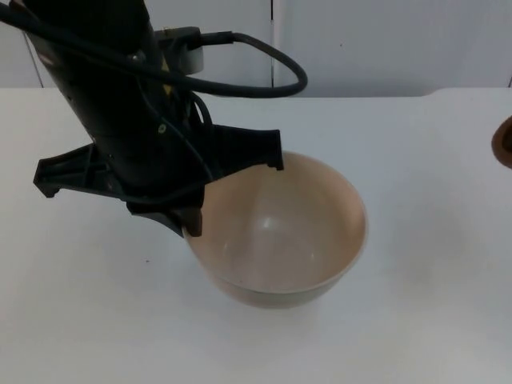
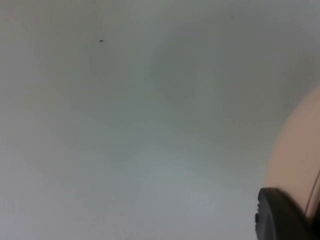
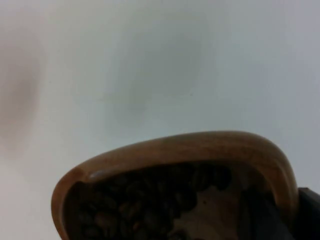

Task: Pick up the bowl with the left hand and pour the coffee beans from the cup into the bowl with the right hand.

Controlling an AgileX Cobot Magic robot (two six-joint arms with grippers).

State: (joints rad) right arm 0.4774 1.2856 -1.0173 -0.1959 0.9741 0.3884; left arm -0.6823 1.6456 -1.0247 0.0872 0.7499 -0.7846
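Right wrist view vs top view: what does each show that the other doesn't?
Right wrist only: coffee beans inside the wooden cup, with a right fingertip at its rim. Top only: the left gripper on the rim of the bowl, which is empty. Both: the white table, and the cup, just a brown sliver at the top view's right edge.

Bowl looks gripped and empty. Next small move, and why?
Probably bring the cup over the bowl. The left gripper holds the bowl's rim, nothing inside; the cup is full of beans, at the table's right edge, far from the bowl.
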